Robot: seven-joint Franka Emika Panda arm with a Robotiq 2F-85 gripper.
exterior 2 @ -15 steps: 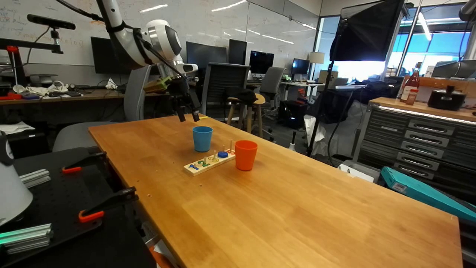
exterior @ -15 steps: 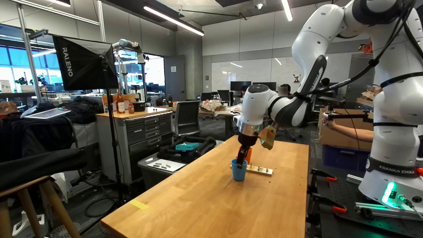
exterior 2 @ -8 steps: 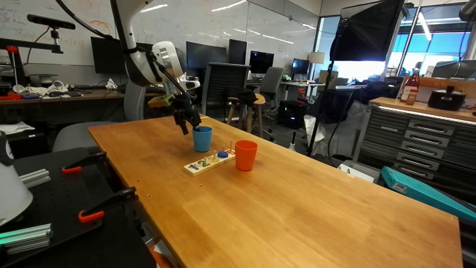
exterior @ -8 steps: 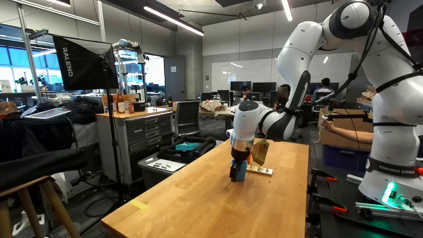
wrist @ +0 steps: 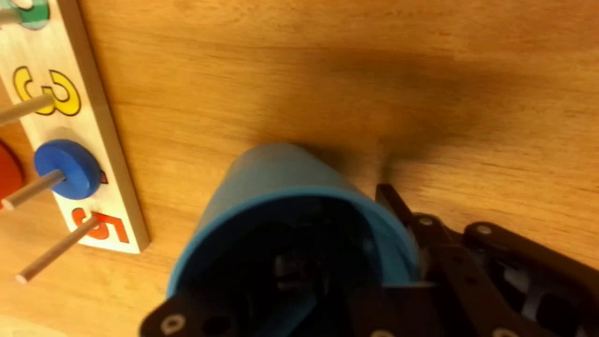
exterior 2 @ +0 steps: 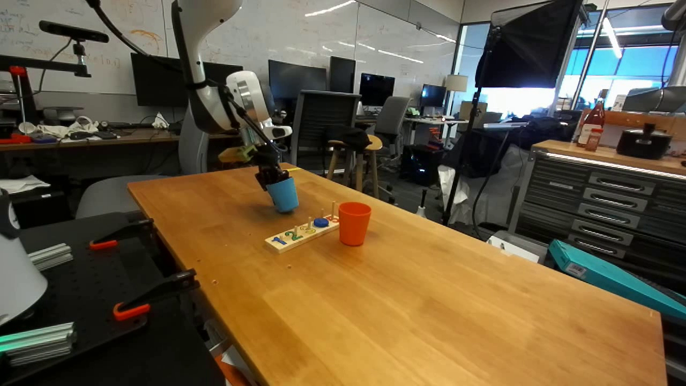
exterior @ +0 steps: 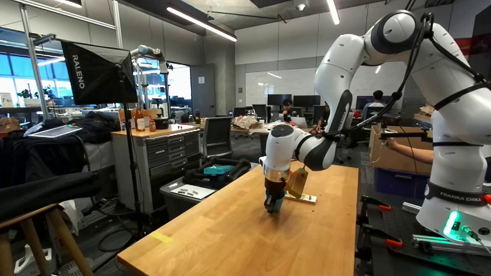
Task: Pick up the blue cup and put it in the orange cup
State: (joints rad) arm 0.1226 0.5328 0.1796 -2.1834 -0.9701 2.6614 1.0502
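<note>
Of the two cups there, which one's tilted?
The blue cup. It leans over at an angle, whereas the orange cup, beside the pegboard, stands upright.

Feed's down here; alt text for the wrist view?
The blue cup, mouth toward the camera, fills the lower middle, with a dark claw finger outside its right rim. At left, a wooden number board holds pegs and a blue disc; a sliver of the orange cup shows beyond.
</note>
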